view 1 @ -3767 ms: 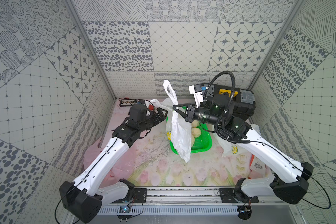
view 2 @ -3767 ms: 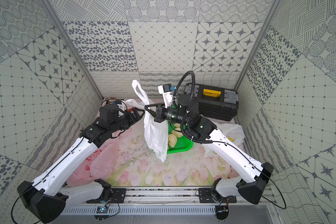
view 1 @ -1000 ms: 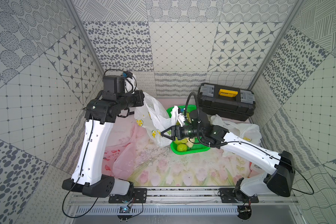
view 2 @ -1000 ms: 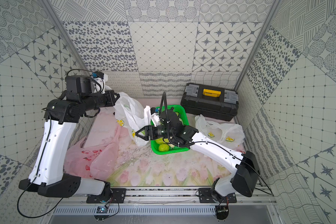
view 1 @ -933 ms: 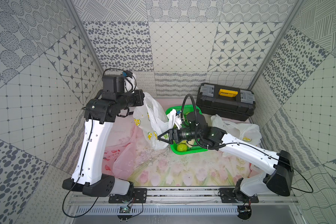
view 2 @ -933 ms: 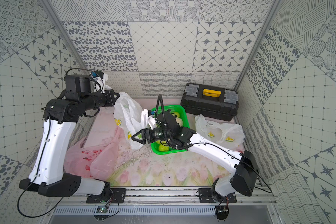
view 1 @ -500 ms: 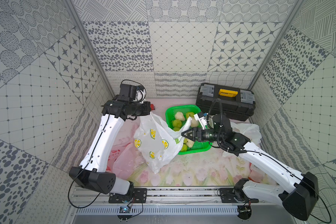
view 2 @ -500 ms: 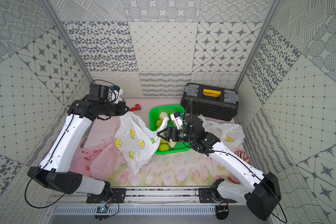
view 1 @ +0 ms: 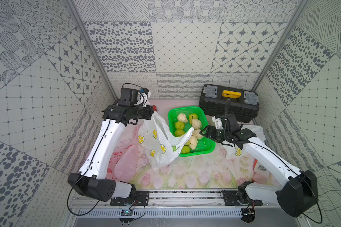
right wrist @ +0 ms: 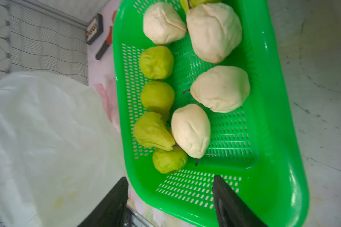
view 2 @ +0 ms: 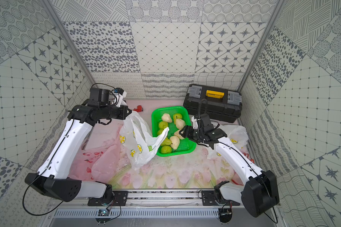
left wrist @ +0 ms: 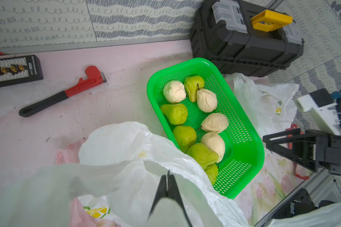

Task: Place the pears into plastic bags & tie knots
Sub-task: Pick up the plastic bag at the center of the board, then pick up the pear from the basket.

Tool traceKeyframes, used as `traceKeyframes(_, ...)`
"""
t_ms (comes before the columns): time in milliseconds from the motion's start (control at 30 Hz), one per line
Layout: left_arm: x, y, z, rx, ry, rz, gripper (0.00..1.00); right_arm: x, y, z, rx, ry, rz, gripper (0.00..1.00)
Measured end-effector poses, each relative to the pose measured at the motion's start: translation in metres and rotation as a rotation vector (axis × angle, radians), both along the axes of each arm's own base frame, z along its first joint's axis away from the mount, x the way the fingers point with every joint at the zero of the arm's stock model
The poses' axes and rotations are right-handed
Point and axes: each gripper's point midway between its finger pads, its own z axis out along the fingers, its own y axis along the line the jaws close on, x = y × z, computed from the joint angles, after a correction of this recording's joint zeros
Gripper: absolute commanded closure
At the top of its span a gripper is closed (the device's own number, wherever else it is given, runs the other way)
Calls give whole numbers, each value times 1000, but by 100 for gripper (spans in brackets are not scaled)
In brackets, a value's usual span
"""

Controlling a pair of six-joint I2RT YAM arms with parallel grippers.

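**Gripping the bag, pears not yet packed**

Left gripper (left wrist: 167,176) is clamped tight on the lemon-print plastic bag (view 1: 158,141), holding one edge up beside the green basket (view 1: 185,107) — a loose handle flops over its rim. Right gripper (view 1: 204,133) hangs spread wide and empty at the basket's right rim. All the pears (view 1: 196,123) — green and cream — lie inside the basket.

Robot lab cell: patterned panel walls (view 1: 185,49), mounting rail (view 1: 185,193)
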Motion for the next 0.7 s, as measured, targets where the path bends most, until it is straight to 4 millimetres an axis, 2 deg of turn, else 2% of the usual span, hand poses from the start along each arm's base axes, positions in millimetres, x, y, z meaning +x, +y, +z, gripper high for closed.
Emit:
traceKeyframes(100, -6, 0, -1, 4, -15, -22, 100, 2, 4, -14, -124, 4, 7, 21)
traceKeyframes(267, -11, -5, -13, 1, 10, -59, 100, 26, 0, -28, -271, -19, -32, 21)
traceKeyframes(367, -13, -7, -18, -4, 25, -72, 100, 37, 6, -33, -298, -14, -19, 21)
traceKeyframes(433, -13, -8, -20, -4, 27, -78, 100, 37, 21, -33, -299, -27, 31, 20)
traceKeyframes(567, -16, -9, -21, -7, 19, -94, 100, 23, 62, -28, -251, -59, 190, 18)
traceKeyframes(700, -17, -9, -21, -6, 8, -104, 100, 17, 93, -26, -232, -81, 323, 6)
